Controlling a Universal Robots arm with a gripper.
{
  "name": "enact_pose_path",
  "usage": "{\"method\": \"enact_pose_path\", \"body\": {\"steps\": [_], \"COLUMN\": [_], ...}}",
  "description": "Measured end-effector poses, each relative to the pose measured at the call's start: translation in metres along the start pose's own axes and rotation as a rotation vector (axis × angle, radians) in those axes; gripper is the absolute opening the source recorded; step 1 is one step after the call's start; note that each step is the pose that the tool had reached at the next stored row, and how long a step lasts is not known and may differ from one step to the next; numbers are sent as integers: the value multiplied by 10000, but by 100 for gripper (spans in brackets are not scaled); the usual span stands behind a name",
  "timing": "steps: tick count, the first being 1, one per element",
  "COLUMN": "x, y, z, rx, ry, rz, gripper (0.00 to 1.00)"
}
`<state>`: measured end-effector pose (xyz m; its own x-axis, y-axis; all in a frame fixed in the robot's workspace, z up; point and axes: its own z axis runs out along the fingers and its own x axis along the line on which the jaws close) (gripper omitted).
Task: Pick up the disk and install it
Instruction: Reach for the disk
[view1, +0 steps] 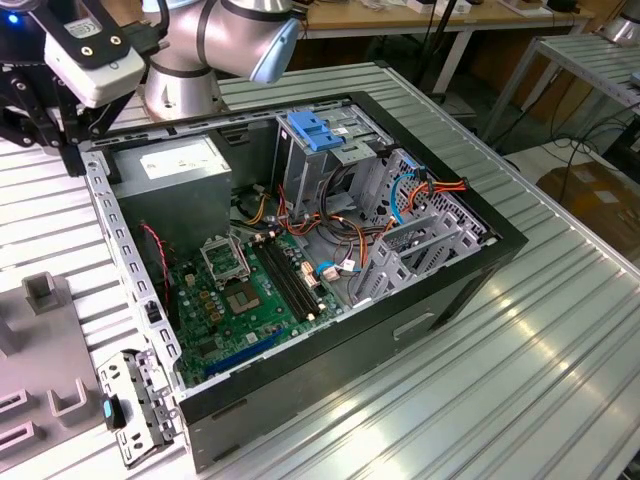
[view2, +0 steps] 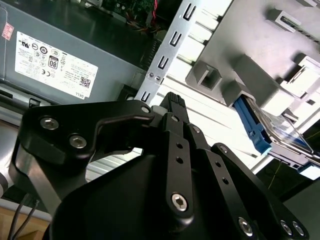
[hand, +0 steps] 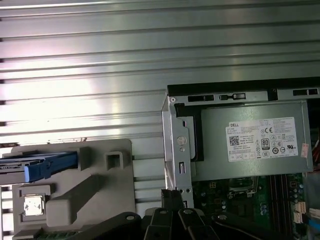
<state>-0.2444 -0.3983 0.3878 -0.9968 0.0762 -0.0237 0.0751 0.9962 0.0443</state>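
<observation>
The disk (hand: 35, 166) lies in a grey holder block (hand: 95, 197) on the ribbed table, with its blue side rail (hand: 50, 167) facing the computer case. In the second wrist view the disk (view2: 287, 137) shows with its blue rail (view2: 252, 129) in the same grey holder (view2: 250, 75). My black gripper (view2: 172, 102) hangs above the table between the holder and the case, empty, its fingers together. In the exterior view the gripper (view1: 68, 150) is at the far left, just outside the corner of the open case (view1: 300, 380).
The open case holds a grey power supply box (view1: 170, 170) with a white sticker, a green motherboard (view1: 250, 290), a blue ribbed latch (view1: 315, 130) on a metal bay, and a drive cage (view1: 420, 235) with orange cables. The grey holder (view1: 45, 350) sits at the exterior view's left.
</observation>
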Motion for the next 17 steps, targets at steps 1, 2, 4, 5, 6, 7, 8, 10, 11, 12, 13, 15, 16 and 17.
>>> {"method": "enact_pose_path", "body": {"steps": [1, 2, 4, 5, 6, 7, 8, 10, 11, 12, 13, 15, 16, 17], "x": [12, 35, 82, 92, 106, 124, 138, 171, 191, 205, 215, 246, 259, 268], "y": [-1, -3, -6, -7, -8, -9, -10, -13, -14, -15, -16, -18, -19, -20], "z": [0, -1, -2, -3, -3, -3, -4, -4, -5, -6, -6, -7, -7, -7], "rx": [0, 0, 0, 0, 1, 0, 0, 0, 0, 0, 0, 0, 0, 0], "ry": [0, 0, 0, 1, 1, 0, 0, 0, 0, 0, 0, 1, 0, 0], "rz": [1, 0, 0, 0, 0, 0, 0, 0, 0, 0, 0, 0, 1, 0], "gripper": [11, 11, 11, 11, 11, 11, 11, 11, 11, 11, 11, 11, 11, 11]}}
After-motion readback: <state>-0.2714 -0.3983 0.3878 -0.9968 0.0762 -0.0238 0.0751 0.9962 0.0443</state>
